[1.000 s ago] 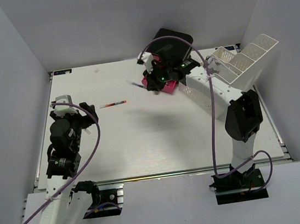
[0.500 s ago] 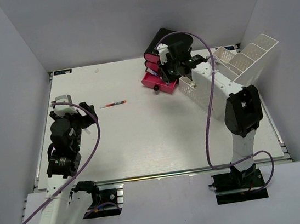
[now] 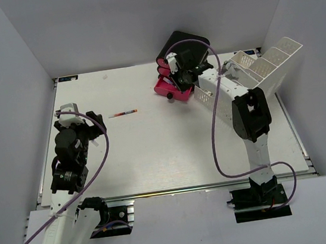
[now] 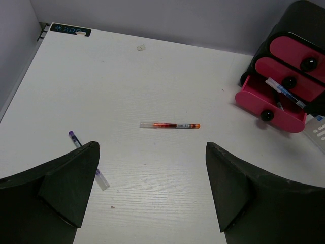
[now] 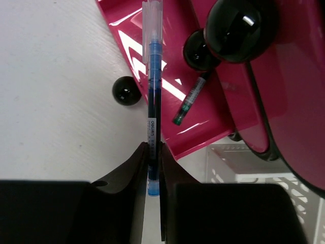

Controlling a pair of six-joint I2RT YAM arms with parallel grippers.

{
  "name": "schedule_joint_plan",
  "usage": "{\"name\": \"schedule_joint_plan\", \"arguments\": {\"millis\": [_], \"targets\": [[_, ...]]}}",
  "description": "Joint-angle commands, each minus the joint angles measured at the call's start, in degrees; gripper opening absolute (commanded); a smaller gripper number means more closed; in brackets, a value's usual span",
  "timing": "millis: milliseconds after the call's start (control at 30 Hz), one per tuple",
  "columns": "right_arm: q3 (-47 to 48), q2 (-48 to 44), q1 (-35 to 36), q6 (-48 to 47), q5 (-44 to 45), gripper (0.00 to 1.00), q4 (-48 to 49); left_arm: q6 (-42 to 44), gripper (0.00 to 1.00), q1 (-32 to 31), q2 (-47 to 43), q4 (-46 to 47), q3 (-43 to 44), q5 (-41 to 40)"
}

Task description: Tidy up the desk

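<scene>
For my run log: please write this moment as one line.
right claw: shut on blue pen, above open pink drawer | left claw: open over desk | loose on desk: red pen, purple pen

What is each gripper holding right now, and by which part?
Right gripper pinches a slim blue pen with a clear plastic cap by its tail end, opposite the cap, above the open pink plastic drawer. Left gripper is open, holding nothing.
</scene>
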Motion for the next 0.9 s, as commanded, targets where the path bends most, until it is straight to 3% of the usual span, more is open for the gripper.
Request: {"name": "schedule_joint_plan", "arguments": {"millis": [0,867], "targets": [[3.81,1.32,0.22,-1.97,4.05,0.0,2.01,0.33,0.95,-0.27,-0.32,1.13,-0.31,0.17],[11.64,9.94,0.48,-9.62,5.28,0.0,1.04,0.42,0.95,-0.27,0.12,1.21,-0.39,0.35]]}}
